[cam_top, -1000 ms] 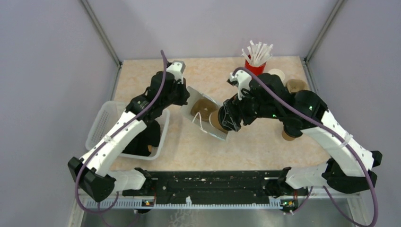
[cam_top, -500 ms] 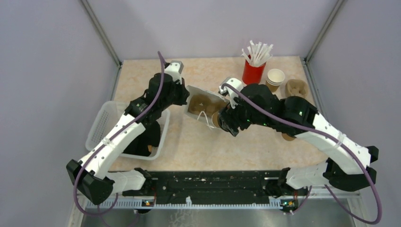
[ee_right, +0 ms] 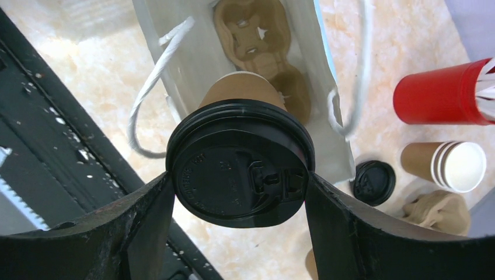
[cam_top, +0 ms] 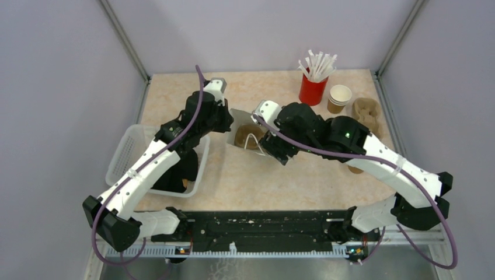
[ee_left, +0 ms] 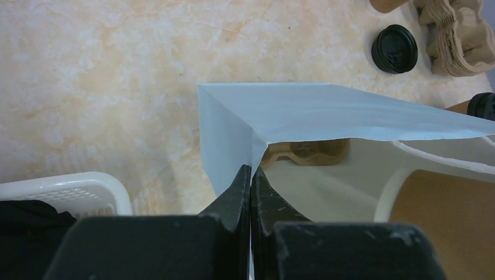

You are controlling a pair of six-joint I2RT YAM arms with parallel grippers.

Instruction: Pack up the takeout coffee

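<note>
**A:** What's biggest?

**B:** The table (cam_top: 303, 175), with a white basket (cam_top: 122, 153) at its left edge.

**A:** And the bag?

**B:** The bag (cam_top: 238, 116) is mid-table, between the two arms, with its mouth open toward the right one. The left gripper (ee_left: 250, 175) is pressed together on the bag's corner edge, pinching the paper.

**A:** The right gripper?

**B:** The right gripper (ee_right: 239, 186) is spread wide around a cup (ee_right: 240, 90) and clamps it on both sides at its black lid (ee_right: 233, 151). The cup's base pokes into the bag's mouth, over the carrier (ee_right: 257, 41) lying inside.

**A:** Smaller things?

**B:** At the far right stands a red cup (cam_top: 312, 88) of straws (cam_top: 318, 63), with a stack (cam_top: 340, 96) of paper cups beside it and a spare carrier (cam_top: 366, 109) next to that. A loose lid (ee_right: 373, 182) lies on the table just beside the bag.
</note>
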